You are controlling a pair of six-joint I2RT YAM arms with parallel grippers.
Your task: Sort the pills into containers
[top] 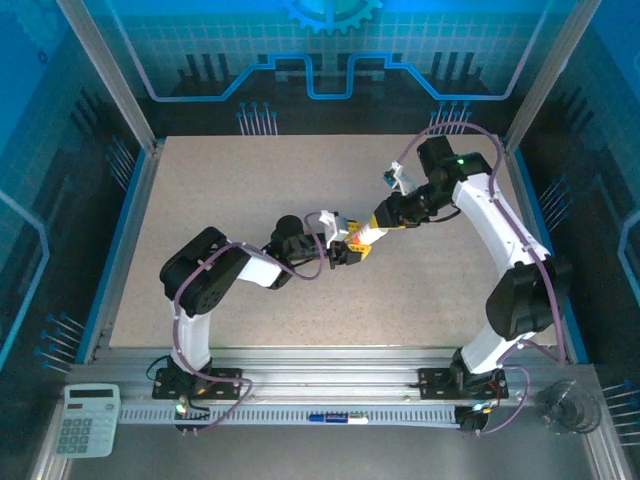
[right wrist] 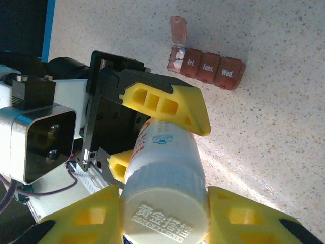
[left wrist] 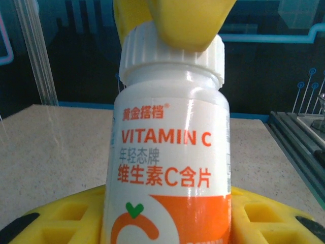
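White plastic bottle (left wrist: 167,168) marked VITAMIN C is clamped around its body by the left gripper (left wrist: 167,226), and the right gripper (right wrist: 165,221) is closed tight on its ribbed cap (right wrist: 165,203). The containers (right wrist: 205,66) lie on the table (right wrist: 284,127) apart from the bottle (1 end lid open, with white pills (right wrist: 176,63) inside).

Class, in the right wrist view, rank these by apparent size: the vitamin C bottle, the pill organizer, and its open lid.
1. vitamin C bottle: largest, though it is nearest the camera.
2. pill organizer.
3. open lid: smallest.
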